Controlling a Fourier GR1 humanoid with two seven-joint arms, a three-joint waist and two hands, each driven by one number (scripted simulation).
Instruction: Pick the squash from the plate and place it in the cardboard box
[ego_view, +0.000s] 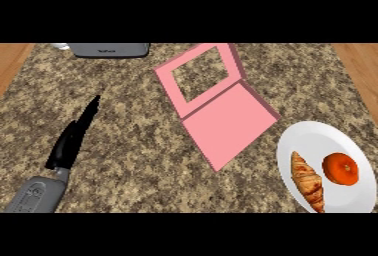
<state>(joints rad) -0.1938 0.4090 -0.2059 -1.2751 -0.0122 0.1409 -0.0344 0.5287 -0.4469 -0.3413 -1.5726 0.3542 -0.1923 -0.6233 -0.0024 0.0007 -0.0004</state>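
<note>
Head view: round orange squash (340, 168) on white round plate (317, 137) at right, beside brown croissant (308, 181). Pink open cardboard box (221, 107) mid-counter, well apart. Left hand (71, 142) lower left, black fingers straight, holding nothing.

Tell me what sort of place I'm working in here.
Most likely a kitchen counter: a speckled granite worktop with wood edging, a white plate holding a croissant and an orange squash, and a grey appliance at the back edge.
</note>
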